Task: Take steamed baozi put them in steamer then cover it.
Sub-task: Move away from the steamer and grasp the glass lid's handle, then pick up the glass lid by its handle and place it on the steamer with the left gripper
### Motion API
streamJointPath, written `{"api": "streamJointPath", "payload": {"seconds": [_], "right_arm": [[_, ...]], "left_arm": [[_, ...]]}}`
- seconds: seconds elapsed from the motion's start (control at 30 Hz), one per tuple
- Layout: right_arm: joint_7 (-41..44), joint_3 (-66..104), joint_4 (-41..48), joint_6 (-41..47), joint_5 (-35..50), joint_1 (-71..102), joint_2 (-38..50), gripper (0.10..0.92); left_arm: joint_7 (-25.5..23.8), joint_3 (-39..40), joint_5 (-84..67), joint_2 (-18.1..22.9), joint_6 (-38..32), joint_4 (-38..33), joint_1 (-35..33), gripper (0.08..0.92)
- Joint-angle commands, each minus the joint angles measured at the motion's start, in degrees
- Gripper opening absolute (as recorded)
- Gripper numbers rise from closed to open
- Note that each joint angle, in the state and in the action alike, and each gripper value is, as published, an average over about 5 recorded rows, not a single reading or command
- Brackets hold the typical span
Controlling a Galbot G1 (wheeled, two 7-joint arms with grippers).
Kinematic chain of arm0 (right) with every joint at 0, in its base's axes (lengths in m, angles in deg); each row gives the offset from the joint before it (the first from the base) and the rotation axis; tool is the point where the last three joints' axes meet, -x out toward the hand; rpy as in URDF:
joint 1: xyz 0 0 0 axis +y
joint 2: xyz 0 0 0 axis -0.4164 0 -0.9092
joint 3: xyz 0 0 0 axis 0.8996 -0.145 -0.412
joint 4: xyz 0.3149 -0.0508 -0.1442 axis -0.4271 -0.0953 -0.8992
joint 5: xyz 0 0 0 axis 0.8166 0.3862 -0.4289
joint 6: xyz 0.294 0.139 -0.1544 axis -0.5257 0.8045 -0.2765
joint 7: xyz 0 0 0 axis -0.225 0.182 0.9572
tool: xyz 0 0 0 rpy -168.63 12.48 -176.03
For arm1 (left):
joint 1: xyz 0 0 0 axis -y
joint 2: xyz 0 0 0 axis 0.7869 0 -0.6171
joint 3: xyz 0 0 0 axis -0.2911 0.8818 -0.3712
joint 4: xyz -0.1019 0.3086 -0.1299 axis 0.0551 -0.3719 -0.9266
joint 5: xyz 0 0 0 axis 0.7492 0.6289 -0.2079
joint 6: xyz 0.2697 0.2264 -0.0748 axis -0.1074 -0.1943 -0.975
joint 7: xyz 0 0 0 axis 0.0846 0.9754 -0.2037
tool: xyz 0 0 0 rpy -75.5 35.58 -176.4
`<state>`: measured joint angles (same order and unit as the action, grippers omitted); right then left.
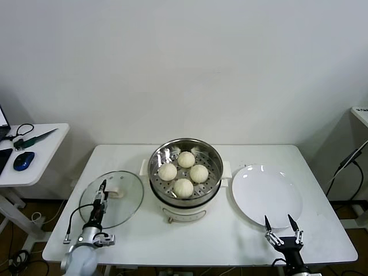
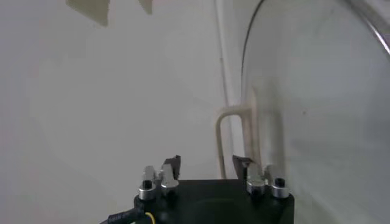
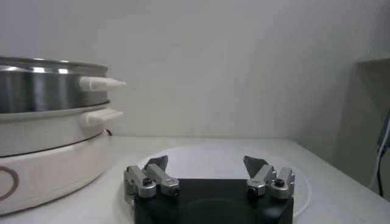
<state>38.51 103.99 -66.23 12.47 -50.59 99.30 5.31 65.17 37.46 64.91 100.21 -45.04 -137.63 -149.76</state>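
— While the head view looks down, where are the buns (image 1: 183,173)?
— All four sit in the steamer (image 1: 214,172) at table centre; the lid (image 1: 129,201) lies flat at nine o'clock, the white plate (image 1: 267,195) at three.
— And the left wrist view?
— The left gripper (image 2: 207,163) straddles the lid's handle (image 2: 233,131), fingers spread, not yet pinching.
— Right wrist view?
— The right gripper (image 3: 206,163) hangs spread wide over the plate's near rim.

Lab-like test room, bare white wall (image 1: 184,63), white table (image 1: 144,241), side desk (image 1: 40,155) with mouse (image 1: 23,161)
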Motion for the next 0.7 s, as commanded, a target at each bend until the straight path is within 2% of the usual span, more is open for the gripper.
{"api": "streamJointPath", "payload": {"seconds": [0.03,0.27,0.37,0.53,0.7], "right_arm": [[0.0,0.0,-0.2,-0.1,-0.5,-0.1,-0.4,0.823],[0.0,-0.1,-0.6,0.2,-0.5,-0.1,-0.2,0.823],[0.0,0.0,-0.8,0.3,-0.5,-0.1,-0.1,0.823],[0.0,0.0,-1.2,0.5,-0.5,-0.1,0.1,0.823],[-0.1,-0.2,-1.5,0.5,-0.6,-0.1,0.2,0.823]], "left_arm": [[0.4,0.2,0.0,-0.1,-0.4,1.5,1.2,0.541],[0.5,0.1,-2.4,-0.6,-0.7,0.0,0.9,0.342],[-0.6,0.2,-5.5,-1.5,-0.2,-2.8,0.1,0.255],[-7.4,0.5,-15.1,-5.2,4.4,-14.8,-2.5,0.143],[-17.3,-0.1,-22.1,-10.6,13.3,-28.9,-4.1,0.137]]}}
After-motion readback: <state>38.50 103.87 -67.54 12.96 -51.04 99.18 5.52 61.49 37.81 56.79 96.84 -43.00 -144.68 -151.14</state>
